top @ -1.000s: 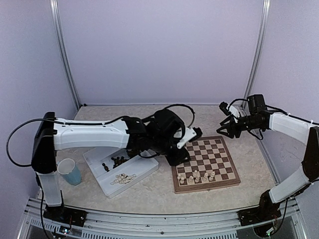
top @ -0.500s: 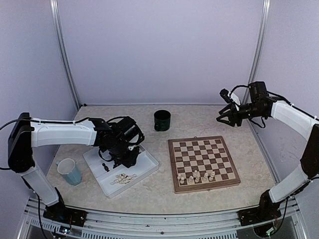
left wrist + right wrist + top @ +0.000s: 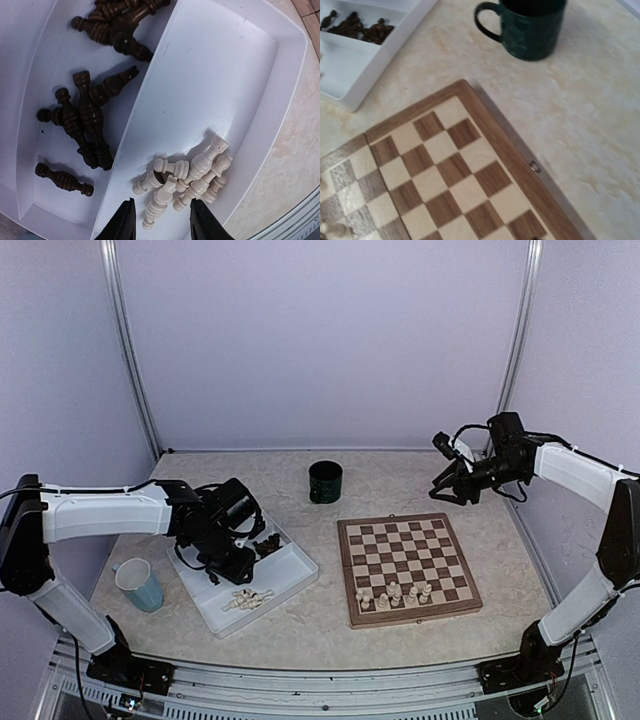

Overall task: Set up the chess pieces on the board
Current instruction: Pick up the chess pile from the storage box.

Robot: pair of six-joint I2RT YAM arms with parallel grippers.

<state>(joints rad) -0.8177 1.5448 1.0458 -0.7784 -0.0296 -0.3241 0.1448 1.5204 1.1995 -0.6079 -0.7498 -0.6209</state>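
Left tool point(image 3: 161, 216) (jaws apart) — over tray point(image 3: 294, 37), beside divider point(image 3: 145, 100)

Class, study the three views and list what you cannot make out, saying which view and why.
- Right end effector: open or shut unclear; tiny and dark from above, absent from its wrist view.
- Standing light pieces: kinds too small in top view.
- Dark pieces: pile cut by left wrist view's top edge.
- Green mug: inside cut off by right wrist view's top edge, dark from above.
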